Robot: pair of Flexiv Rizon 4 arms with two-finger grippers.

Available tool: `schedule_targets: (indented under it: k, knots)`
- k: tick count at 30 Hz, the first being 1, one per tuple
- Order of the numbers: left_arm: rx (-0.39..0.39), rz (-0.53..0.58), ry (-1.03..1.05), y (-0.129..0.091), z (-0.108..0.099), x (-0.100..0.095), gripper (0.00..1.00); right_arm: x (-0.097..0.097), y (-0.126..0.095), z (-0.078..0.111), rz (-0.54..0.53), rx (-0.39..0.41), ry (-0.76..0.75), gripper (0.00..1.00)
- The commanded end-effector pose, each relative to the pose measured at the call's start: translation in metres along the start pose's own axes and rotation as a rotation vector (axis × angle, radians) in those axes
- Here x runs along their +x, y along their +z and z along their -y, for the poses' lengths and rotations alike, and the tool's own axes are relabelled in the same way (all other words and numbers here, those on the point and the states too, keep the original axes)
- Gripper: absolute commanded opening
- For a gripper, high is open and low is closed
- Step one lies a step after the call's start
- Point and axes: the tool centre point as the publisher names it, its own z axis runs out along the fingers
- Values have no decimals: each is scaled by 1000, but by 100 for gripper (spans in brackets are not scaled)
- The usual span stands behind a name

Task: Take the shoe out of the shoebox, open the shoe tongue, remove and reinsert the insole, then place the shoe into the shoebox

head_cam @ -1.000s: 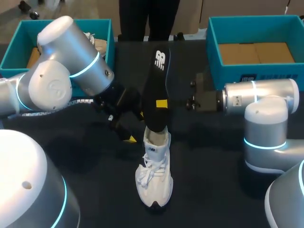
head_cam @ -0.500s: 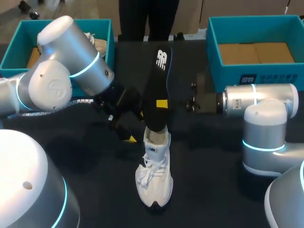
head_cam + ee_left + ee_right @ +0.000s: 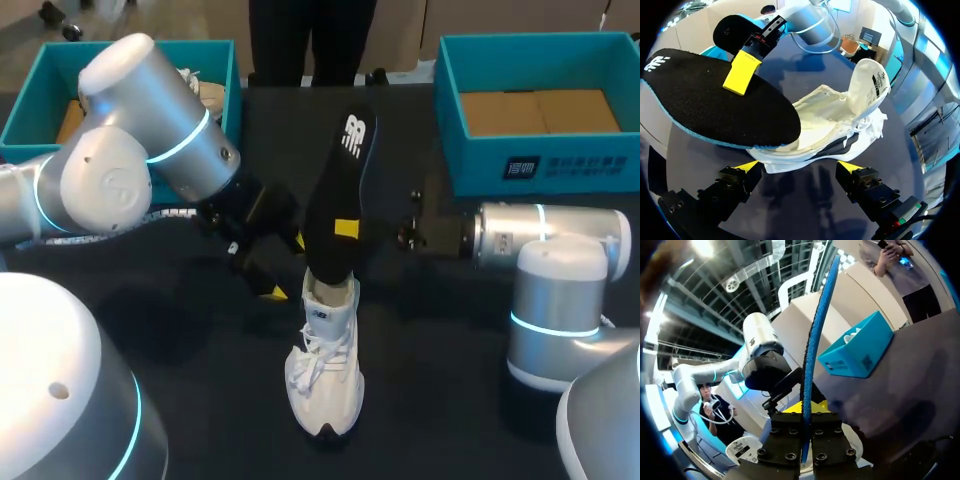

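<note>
Insole (image 3: 335,185) between right fingers (image 3: 345,228)

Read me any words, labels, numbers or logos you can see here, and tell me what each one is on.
Insole: white logo mark near its raised end, no readable words.
Shoe tongue: label with dark print, too small to read.
Teal shoebox on the right: white print on its front wall, too blurred to read.

Insole (image 3: 338,185): white logo (image 3: 353,135) at its far end. Box (image 3: 590,170) right of insole: front label (image 3: 522,168), print unreadable.
</note>
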Motion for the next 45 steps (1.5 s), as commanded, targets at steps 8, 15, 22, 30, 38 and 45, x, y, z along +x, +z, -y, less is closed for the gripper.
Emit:
schedule_targets:
  k: [8,15,22,30,38,45]
  knots:
    - [0,-1,1,1,0,-1,100,4,2,5,1,-24,-7,0]
    - [-20,24,-16,0,3,1,100,5,3,8,2,-26,-1,0]
    - [-48,77,-33,-1,6,4,100,8,2,9,10,-23,-5,0]
    - [-57,88,-58,-1,5,3,100,7,3,10,16,-21,-4,0]
    - [-58,85,-63,0,4,3,100,5,4,13,30,-31,-1,0]
    - [-58,85,-63,0,4,3,100,2,4,18,62,-44,1,0]
